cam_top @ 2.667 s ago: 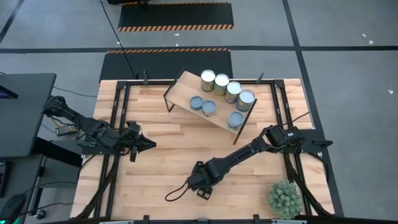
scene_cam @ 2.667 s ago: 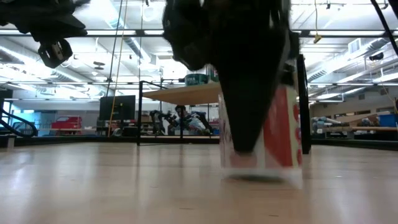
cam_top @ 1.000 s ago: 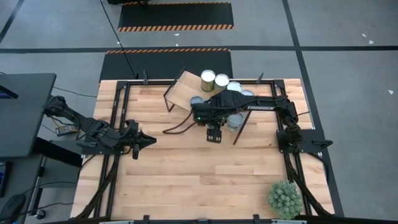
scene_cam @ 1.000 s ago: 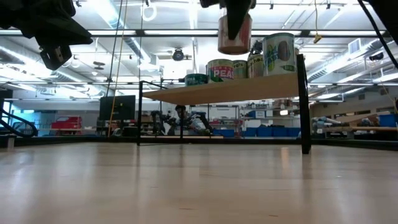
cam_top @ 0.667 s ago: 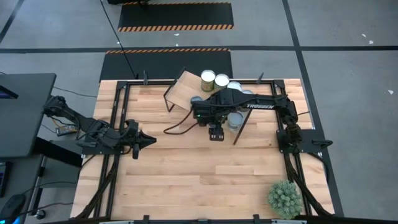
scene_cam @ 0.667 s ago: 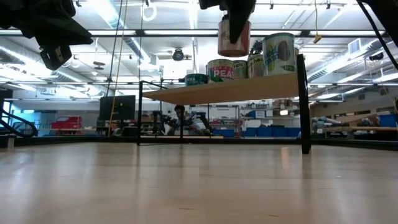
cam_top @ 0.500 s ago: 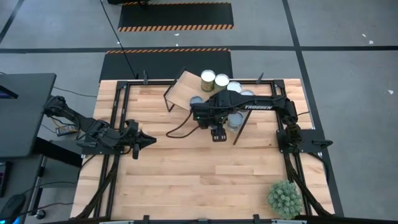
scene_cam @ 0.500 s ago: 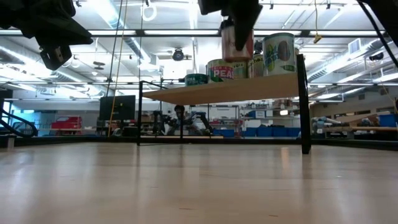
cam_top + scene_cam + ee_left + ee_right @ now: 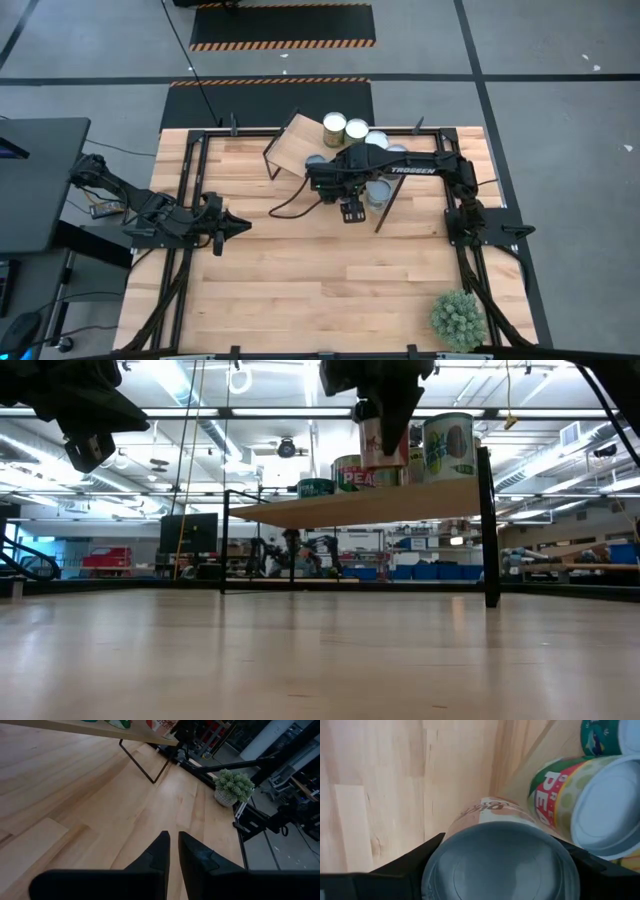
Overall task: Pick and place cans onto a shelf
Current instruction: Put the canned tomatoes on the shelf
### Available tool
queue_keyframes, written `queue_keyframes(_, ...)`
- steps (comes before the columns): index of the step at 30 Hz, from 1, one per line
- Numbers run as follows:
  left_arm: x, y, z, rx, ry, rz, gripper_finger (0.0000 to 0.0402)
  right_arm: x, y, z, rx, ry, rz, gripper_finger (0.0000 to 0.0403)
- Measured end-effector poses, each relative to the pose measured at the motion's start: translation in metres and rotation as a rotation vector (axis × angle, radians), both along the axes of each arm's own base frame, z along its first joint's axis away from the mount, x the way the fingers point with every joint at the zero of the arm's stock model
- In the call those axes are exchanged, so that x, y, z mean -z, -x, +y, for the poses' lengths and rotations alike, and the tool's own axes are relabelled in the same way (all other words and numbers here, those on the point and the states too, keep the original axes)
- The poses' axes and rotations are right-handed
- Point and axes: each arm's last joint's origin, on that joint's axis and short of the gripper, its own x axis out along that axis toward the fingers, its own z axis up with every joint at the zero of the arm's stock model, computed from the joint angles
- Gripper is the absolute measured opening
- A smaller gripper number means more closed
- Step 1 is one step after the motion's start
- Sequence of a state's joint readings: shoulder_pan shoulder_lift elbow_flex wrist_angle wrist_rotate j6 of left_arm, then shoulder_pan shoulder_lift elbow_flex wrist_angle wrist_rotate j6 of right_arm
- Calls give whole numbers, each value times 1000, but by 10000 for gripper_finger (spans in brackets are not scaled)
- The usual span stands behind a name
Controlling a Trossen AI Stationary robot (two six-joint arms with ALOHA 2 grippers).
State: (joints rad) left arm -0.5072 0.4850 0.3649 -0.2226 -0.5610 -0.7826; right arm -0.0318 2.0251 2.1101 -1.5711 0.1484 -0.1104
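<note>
Right gripper [image 9: 385, 410] over the shelf [image 9: 300, 150] near its front edge, jaws clamped on a red-labelled can [image 9: 383, 442] held just above the board, other cans [image 9: 345, 127] standing behind, left gripper [image 9: 240, 228] idle over the table [image 9: 300, 290], jaws together

The plank tabletop [image 9: 300, 290] of pale wood sits inside a dark metal frame [image 9: 190, 180]; around it the floor [image 9: 560, 60] is grey, crossed by dark lines, with a black mat [image 9: 285, 25] edged in orange-and-black hazard stripes beyond the far side; a dark desk [image 9: 35, 180] stands to one side; a spiky green potted plant [image 9: 458, 318] occupies one near corner; across the table, the hall shows long ceiling lights [image 9: 200, 420], blue bins [image 9: 420, 572] and a red cabinet [image 9: 105, 560].
</note>
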Motion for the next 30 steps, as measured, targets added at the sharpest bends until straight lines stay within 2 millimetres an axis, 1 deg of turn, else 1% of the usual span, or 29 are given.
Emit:
queue_keyframes(6,0,0,0,0,0,0,43,0,0,-8,23,-4,0,301)
queue_keyframes(14,0,0,0,0,0,0,43,0,1,-10,-18,-15,5,302)
queue_keyframes(25,0,0,0,3,0,2,43,0,2,-24,-14,-13,10,302)
queue_keyframes(30,0,0,-1,18,4,5,43,0,2,-26,-5,-14,9,302)
